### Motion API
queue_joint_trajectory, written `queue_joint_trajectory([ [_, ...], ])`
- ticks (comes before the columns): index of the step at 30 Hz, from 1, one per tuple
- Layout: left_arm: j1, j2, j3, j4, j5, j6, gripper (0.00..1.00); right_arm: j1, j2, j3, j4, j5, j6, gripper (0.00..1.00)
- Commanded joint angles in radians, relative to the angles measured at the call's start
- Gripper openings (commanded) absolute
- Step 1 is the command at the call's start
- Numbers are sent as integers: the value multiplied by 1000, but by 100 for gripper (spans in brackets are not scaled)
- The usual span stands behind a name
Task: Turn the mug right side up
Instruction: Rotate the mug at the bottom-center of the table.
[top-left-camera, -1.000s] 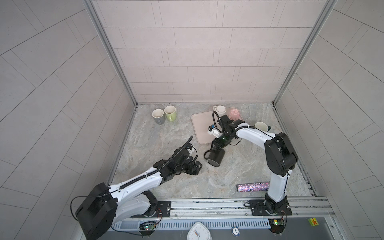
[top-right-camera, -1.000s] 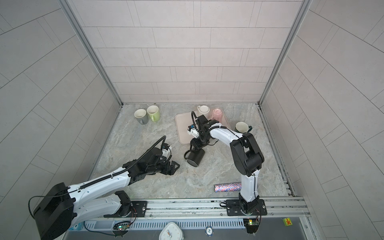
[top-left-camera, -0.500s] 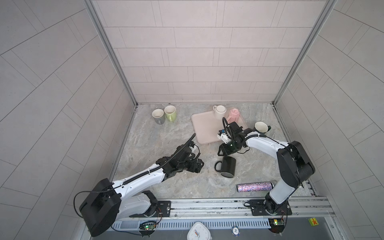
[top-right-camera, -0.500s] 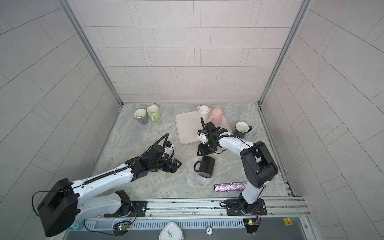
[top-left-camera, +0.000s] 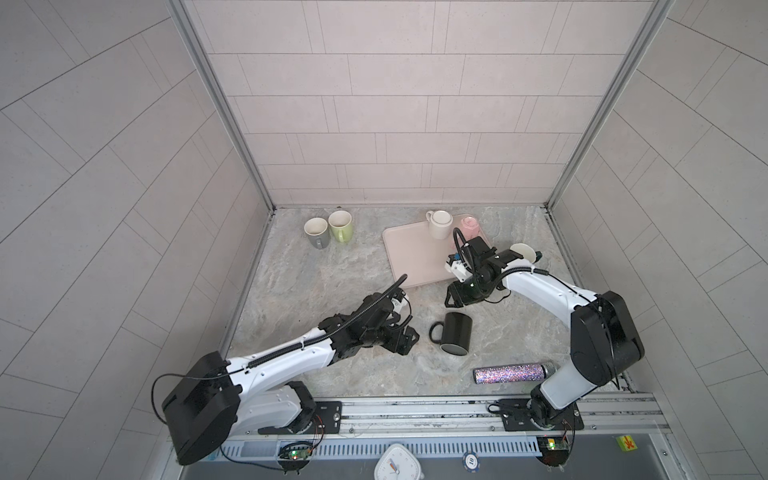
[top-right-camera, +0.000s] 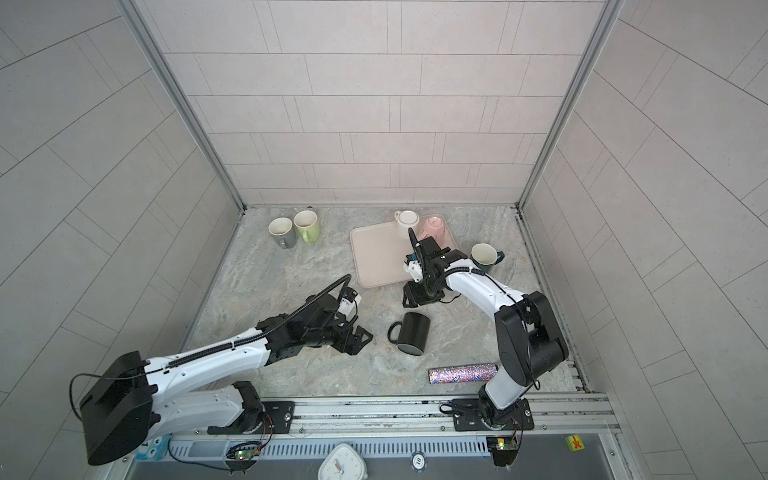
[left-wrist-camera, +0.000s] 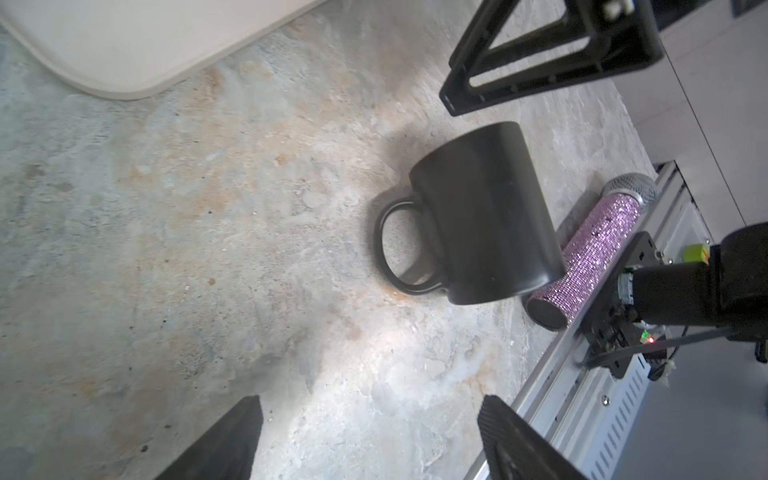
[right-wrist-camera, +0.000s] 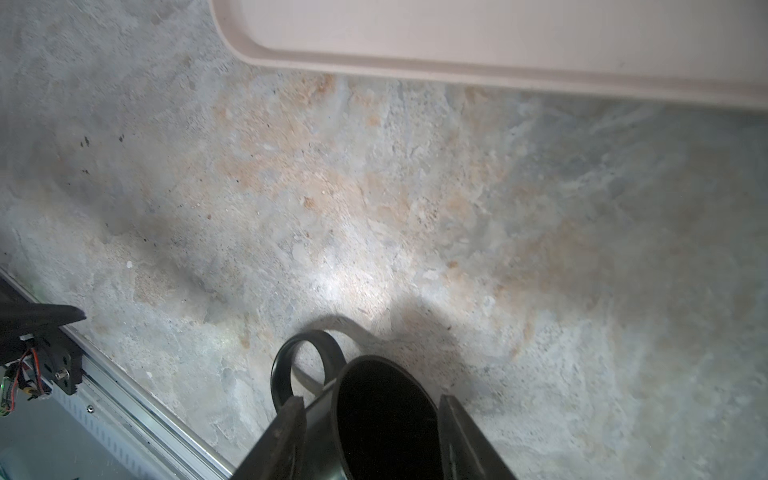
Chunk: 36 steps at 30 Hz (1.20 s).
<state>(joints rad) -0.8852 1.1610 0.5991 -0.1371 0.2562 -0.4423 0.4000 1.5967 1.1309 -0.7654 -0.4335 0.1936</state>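
Observation:
The black mug (top-left-camera: 456, 336) (top-right-camera: 411, 334) lies on its side in the front middle of the stone table. Its handle lies flat, pointing left. One round end faces the front rail and the other, dark end (right-wrist-camera: 386, 415) faces my right gripper; the dark end is the mouth. My right gripper (top-left-camera: 454, 302) (right-wrist-camera: 370, 400) hovers open just behind the mug, and its finger (left-wrist-camera: 540, 62) stands clear of it. My left gripper (top-left-camera: 409, 340) (left-wrist-camera: 372, 401) is open and empty, low over the table, a short way left of the mug (left-wrist-camera: 478, 216).
A pink tray (top-left-camera: 411, 257) at the back carries a white mug (top-left-camera: 440, 222) and an upturned pink cup (top-left-camera: 469, 226). A dark green mug (top-left-camera: 523, 253) stands beside it. Grey (top-left-camera: 316, 230) and green (top-left-camera: 341, 224) mugs sit back left. A glitter cylinder (top-left-camera: 513, 372) lies by the front rail.
A second ago my right gripper held the mug tilted near the tray. The mug now lies farther front, and the gripper has let go and drawn back. My left gripper moved right, toward the mug.

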Motion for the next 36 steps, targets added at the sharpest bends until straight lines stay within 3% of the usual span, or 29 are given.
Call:
queue_joint_trajectory([
  [1,-20,-36,-26,18,-31,28,88,-3,-24,-15,-95,28,-29,54],
  [11,-95,37,8,34,7,95,90,-3,-19,-31,-85,2,-36,51],
  [23,-191,203,115,58,-95,123,94,-31,-119,-122,-57,-18,0,50],
  [36,-221,264,163,43,-82,133,94,-82,-227,-239,-36,-70,36,48],
])
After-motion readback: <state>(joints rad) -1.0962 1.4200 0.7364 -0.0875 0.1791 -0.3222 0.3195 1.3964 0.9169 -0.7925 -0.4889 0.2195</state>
